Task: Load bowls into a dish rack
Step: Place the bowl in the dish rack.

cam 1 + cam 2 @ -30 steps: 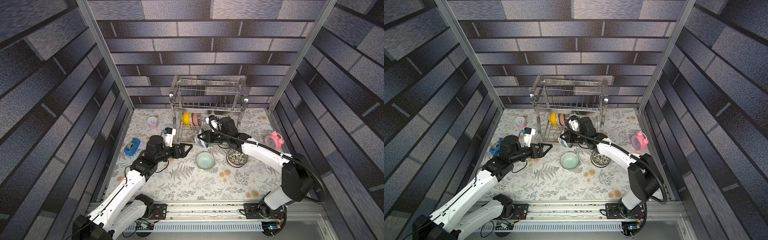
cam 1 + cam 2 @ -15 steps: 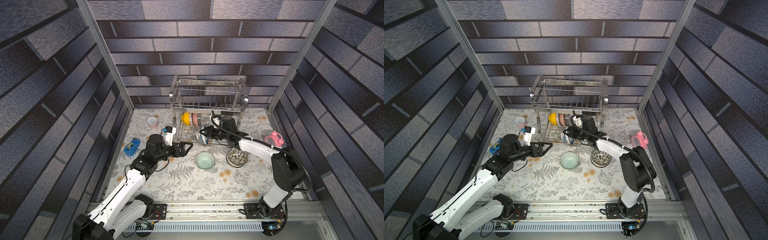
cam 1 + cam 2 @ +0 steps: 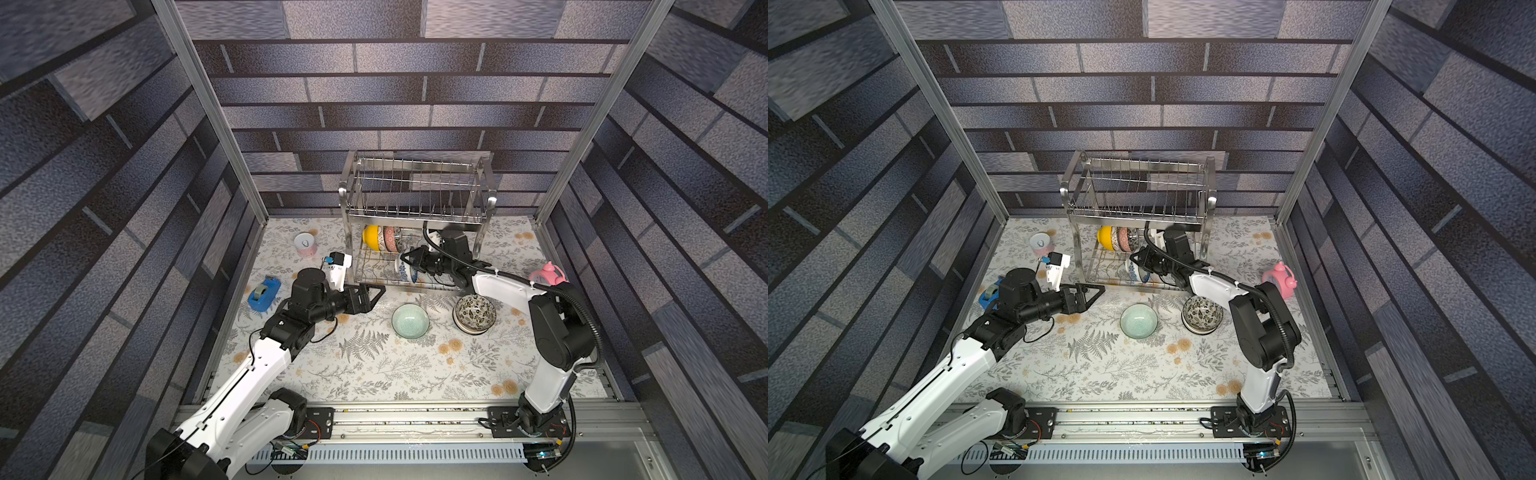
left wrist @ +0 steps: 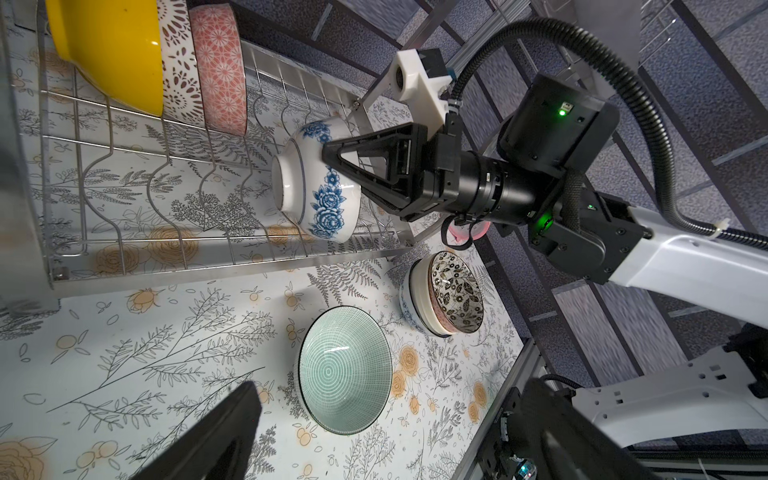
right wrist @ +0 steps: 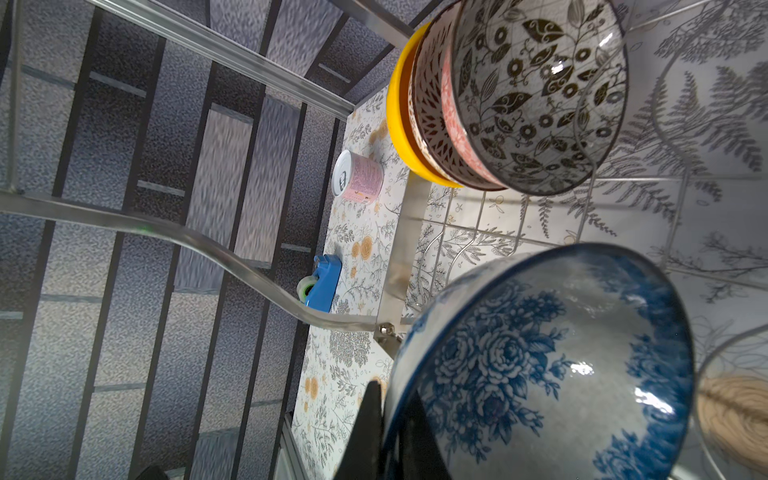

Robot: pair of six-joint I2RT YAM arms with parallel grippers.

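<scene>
The right gripper [image 4: 334,143] was clamped tight on the rim of the blue-and-white bowl [image 4: 320,199]. One finger was outside the rim and the other was hidden (I think it was inside the bowl). It held the bowl on its edge, with the foot pointing at the other bowls, most likely so it could slip down between the wires. The bowl was inside the bottom shelf of the dish rack [image 3: 415,195], a little apart from the row there. I could not tell if it sat on the wires yet.

The dish rack was the biggest thing, and it stood at the back of the table [image 3: 374,365]. Its top shelf held no bowls. On the bottom shelf a yellow bowl [image 3: 371,237], a brown-and-white bowl [image 4: 176,62] and a pink bowl [image 4: 220,66] stood on edge, side by side. The wires seemed to keep them from rolling.

The left gripper [image 3: 376,291] was spread wide with nothing in it, raised by the rack's front corner. It looked like it was waiting out of the way.

A stack of bowls [image 3: 475,313] with a leafy one on top sat in front of the rack, under the right arm. The pale green bowl [image 3: 410,320] sat alone near it, mouth up and easy to grab. A can [image 3: 305,245] and a blue tape holder [image 3: 264,293] sat off to the side.
</scene>
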